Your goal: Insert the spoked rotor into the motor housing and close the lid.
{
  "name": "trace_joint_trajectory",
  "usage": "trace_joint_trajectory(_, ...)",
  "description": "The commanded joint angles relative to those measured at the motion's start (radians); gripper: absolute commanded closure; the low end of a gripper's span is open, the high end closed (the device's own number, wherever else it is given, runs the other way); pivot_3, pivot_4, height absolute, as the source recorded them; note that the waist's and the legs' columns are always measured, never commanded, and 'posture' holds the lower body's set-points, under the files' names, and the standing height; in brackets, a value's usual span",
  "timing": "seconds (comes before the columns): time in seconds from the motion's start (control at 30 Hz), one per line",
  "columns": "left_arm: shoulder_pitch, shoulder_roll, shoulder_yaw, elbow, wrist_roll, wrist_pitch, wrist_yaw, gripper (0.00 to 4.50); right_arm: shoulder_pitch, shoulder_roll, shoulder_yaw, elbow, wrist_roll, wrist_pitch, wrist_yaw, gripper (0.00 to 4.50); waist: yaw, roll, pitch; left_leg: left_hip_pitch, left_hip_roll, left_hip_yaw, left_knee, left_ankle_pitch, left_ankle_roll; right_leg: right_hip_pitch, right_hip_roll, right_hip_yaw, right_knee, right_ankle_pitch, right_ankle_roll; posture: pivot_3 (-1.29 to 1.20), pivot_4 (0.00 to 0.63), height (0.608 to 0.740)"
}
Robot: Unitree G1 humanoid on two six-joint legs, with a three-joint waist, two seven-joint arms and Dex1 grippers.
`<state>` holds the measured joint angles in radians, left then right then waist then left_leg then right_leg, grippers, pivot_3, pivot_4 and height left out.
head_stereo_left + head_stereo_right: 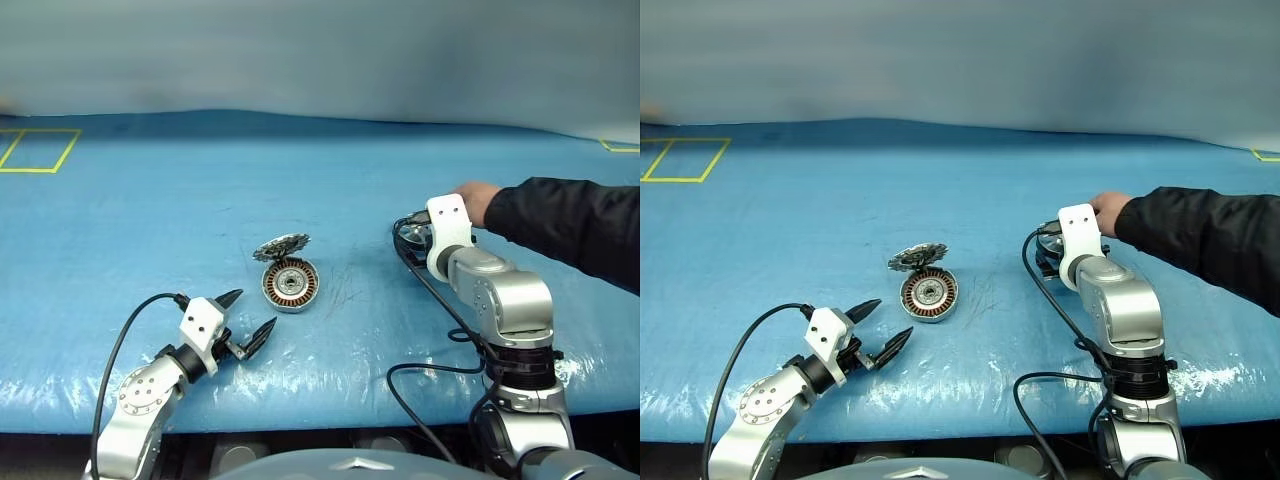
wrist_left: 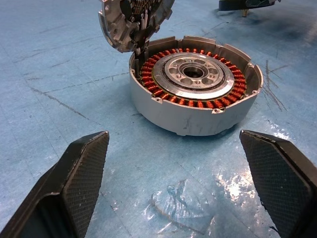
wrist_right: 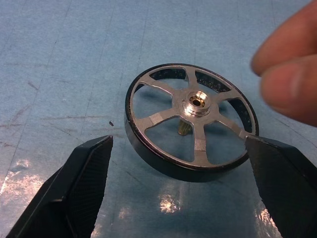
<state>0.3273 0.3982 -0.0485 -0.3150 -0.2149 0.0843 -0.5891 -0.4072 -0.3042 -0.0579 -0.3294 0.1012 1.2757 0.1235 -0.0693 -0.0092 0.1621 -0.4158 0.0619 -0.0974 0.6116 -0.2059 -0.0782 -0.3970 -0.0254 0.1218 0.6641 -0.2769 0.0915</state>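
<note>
From the head camera, I'm seeing the motor housing (image 1: 291,284) sitting mid-table on the blue cover (image 1: 150,220), the lid (image 1: 281,247) leaning tilted against its far edge. My left gripper (image 1: 246,319) is waiting just short of it. In the left wrist view its jaws are gaping wide, empty. In the right wrist view, the spoked rotor (image 3: 190,120) is lying between my right gripper's (image 3: 183,183) spread fingers, ungripped, a person's hand (image 3: 290,74) hovering beside it.
</note>
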Motion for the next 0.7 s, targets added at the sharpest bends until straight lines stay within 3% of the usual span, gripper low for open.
trace_joint_trajectory(0.03, 0.003, 0.006, 0.01, -0.031, -0.003, -0.014, 0.0, 0.0, 0.002, 0.0, -0.018, -0.022, -0.006, -0.018, -0.01, 0.03, 0.0, 0.0, 0.0, 0.0, 0.0, 0.0, 0.0, 0.0, 0.0, 0.0, 0.0, 0.0, 0.0, 0.0, 0.0, 0.0, 0.15, 0.74)
trace_joint_trajectory(0.7, 0.002, 0.008, 0.011, -0.03, -0.005, -0.009, 0.0, 0.0, 0.011, 0.005, -0.017, -0.022, -0.008, -0.018, -0.011, 0.03, 0.0, 0.0, 0.0, 0.0, 0.0, 0.0, 0.0, 0.0, 0.0, 0.0, 0.0, 0.0, 0.0, 0.0, 0.0, 0.0, 0.15, 0.74)
